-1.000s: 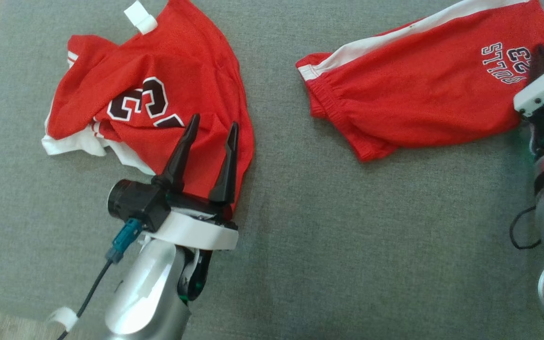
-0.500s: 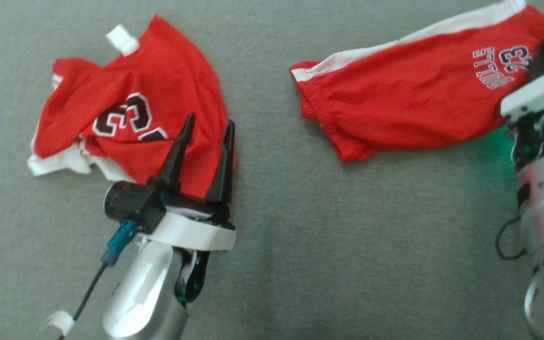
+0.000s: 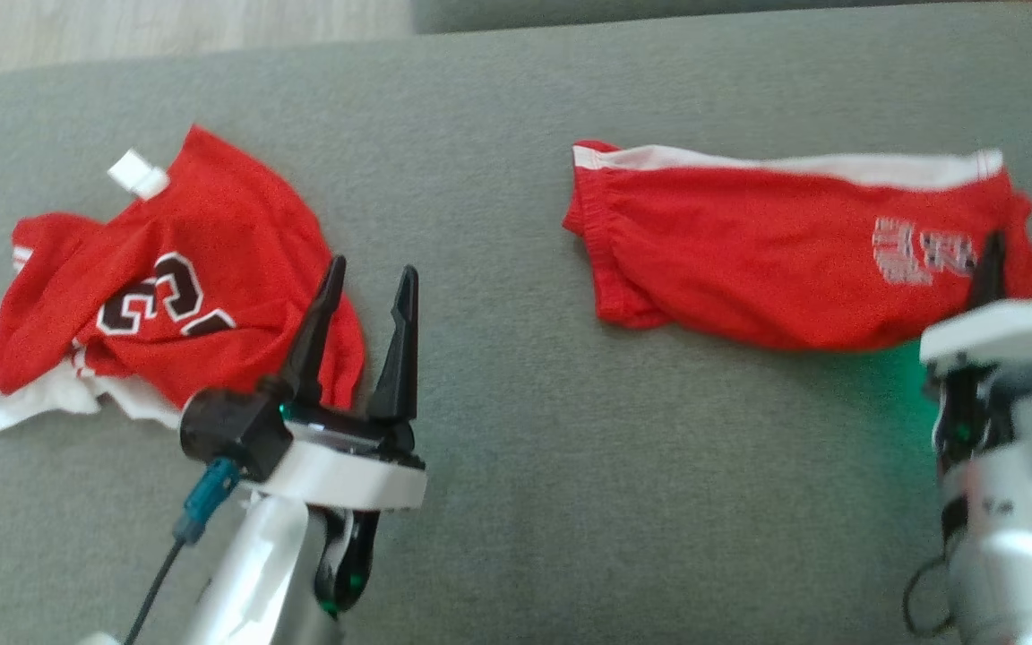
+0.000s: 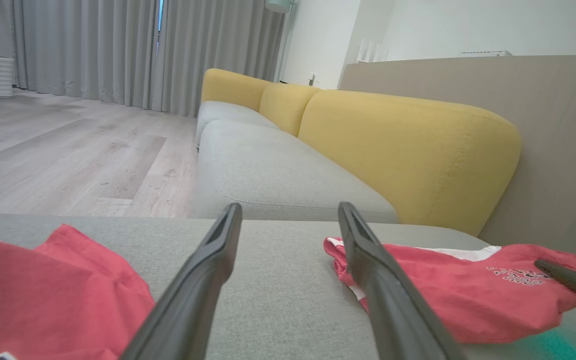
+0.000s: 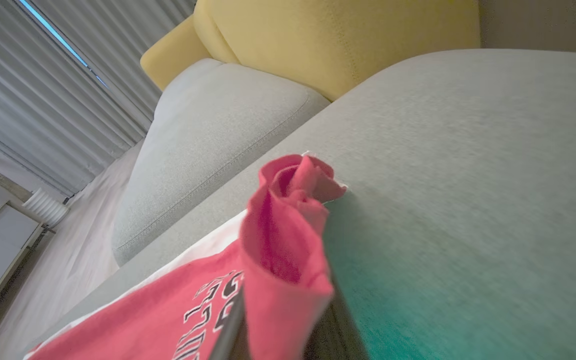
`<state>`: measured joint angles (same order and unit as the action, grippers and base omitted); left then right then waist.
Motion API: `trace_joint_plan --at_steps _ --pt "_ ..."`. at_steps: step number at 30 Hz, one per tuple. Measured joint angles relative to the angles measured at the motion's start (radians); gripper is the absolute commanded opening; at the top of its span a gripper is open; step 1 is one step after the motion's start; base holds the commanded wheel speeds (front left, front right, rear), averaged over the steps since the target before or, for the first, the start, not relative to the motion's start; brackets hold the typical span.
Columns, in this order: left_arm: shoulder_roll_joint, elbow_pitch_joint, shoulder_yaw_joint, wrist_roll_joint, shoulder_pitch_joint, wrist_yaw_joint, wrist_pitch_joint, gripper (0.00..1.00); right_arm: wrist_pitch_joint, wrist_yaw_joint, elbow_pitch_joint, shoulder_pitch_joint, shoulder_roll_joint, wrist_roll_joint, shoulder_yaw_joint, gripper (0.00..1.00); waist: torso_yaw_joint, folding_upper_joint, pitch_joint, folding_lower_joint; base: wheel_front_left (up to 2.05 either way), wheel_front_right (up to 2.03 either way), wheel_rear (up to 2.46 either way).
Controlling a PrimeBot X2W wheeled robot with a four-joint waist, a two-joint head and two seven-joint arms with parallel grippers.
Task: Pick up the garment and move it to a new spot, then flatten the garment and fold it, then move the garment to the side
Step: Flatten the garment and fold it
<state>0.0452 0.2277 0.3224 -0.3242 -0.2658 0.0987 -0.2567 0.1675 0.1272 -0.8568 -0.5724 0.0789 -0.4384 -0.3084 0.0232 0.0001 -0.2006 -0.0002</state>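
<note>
My right hand (image 3: 986,269) is clenched on the red shorts (image 3: 749,260), pinching a bunched fold of cloth at the end nearest it, just beside the printed lettering. In the right wrist view that fold rises between my two dark fingers (image 5: 233,325) like a rolled collar. The shorts lie on the grey sofa seat (image 3: 614,466). Their long axis runs sideways across my front. From my right hand the whole length stretches away to the left, a white stripe along the far edge and the gathered waistband at the far left end. My left hand (image 3: 371,273) is released, its fingers spread wide and holding nothing. It hangs just beside the near edge of a crumpled red jersey (image 3: 167,287), which lies to its left. The waistband end of the shorts is forward and to the right of my left hand, well apart from it, with bare grey seat between. A yellow backrest (image 4: 393,140) stands beyond the seat in the left wrist view. I judge that the pick-up is the step in hand, and my right hand is the nearer one, since it alone touches the shorts. Because the cloth trails leftward from the grip, a lift will likely leave the waistband end dragging, unless my left hand reaches across to it.
</note>
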Motion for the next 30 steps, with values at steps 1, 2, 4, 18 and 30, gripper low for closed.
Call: trace_joint_plan --at_steps 1,2,4,18,30 --pt "0.000 -0.002 -0.001 0.000 0.010 0.002 0.000 1.00 0.000 0.000 0.010 0.024 -0.004 -0.006 -0.006 0.00 -0.008 0.0000 0.006 0.0000 0.00 0.00 0.00" --pt "0.000 -0.003 -0.001 0.000 0.019 0.004 0.000 1.00 0.001 0.000 0.017 0.044 -0.009 -0.012 -0.013 0.00 -0.014 0.0000 0.010 0.0000 0.00 0.00 0.00" --pt "0.000 -0.002 0.000 0.000 0.035 0.004 0.000 1.00 0.008 0.000 0.035 0.076 -0.014 -0.020 -0.024 0.00 -0.023 0.0000 0.016 0.0000 0.00 0.00 0.00" --pt "0.000 0.003 -0.001 0.017 0.043 0.016 0.000 1.00 0.044 0.000 0.073 0.085 -0.026 -0.046 -0.043 0.00 -0.004 0.0000 0.006 0.0002 0.00 0.00 0.00" --pt "0.000 0.016 -0.004 0.017 0.044 0.016 0.000 1.00 0.063 0.000 0.108 0.013 -0.025 -0.095 0.138 0.00 0.036 0.0000 0.037 0.0002 0.00 0.00 0.00"
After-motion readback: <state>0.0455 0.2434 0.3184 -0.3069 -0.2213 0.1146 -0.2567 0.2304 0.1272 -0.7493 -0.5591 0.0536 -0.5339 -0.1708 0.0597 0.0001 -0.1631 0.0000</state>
